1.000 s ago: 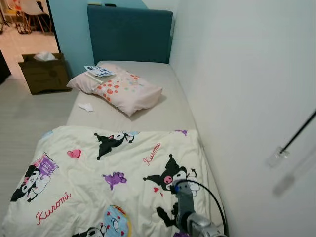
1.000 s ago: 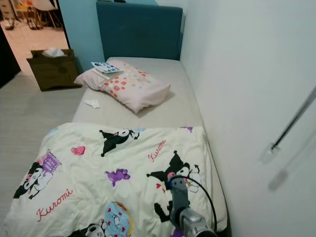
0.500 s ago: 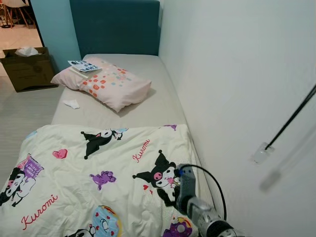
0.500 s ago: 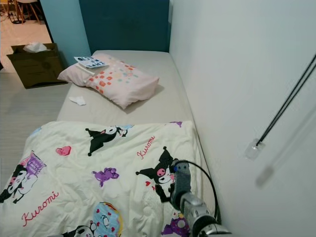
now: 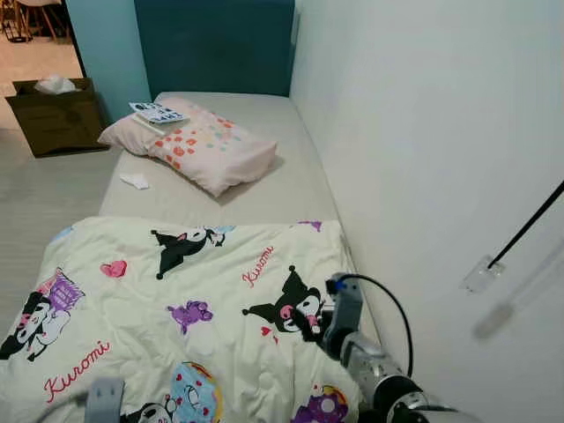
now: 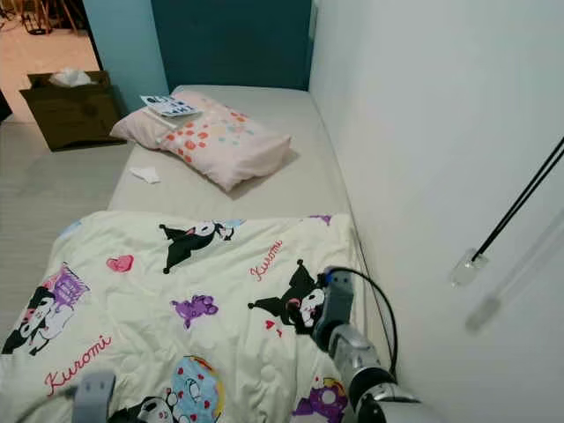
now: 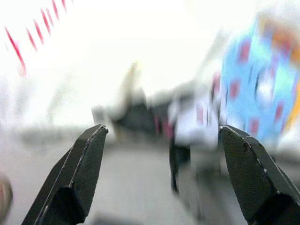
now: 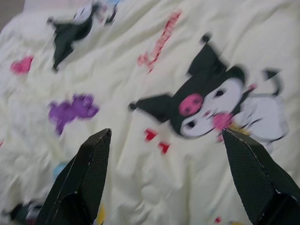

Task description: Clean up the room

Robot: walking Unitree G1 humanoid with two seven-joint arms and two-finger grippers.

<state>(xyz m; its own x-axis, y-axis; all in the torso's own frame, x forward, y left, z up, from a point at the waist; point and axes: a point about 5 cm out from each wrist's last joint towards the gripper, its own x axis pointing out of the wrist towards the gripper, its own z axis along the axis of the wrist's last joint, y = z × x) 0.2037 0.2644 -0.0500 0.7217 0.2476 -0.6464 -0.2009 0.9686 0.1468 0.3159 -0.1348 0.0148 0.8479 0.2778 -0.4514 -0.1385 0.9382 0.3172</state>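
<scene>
A: What has changed since a second ago?

B: Our right arm has come up and forward over the duvet [image 5: 189, 300], and the left arm now shows at the near edge of it. Our view has swung a little too, so the bed [image 5: 291, 181] itself has not moved.

A: How do the claws stand?

B: The right claw [image 8: 166, 176] has its fingers spread wide, holding nothing, hovering over the cartoon print near the duvet's wall-side edge. The left claw [image 7: 164, 176] is also spread wide and empty, low over the duvet's near part; that view is blurred.

A: Where are the things to tidy?

B: Beyond the duvet's far edge lies a pink pillow [image 5: 198, 150] askew, with a booklet [image 5: 159, 112] on its far corner. A crumpled white scrap [image 5: 135, 181] lies on the sheet between pillow and duvet. A brown box [image 5: 55, 119] stands on the floor beyond the duvet, off the bed's open side.

A: What could go wrong?

B: We judge that the right arm's cable [image 5: 388, 304] might snag the duvet, or the wide fingers might pinch only a loose fold, dragging it crooked.
</scene>
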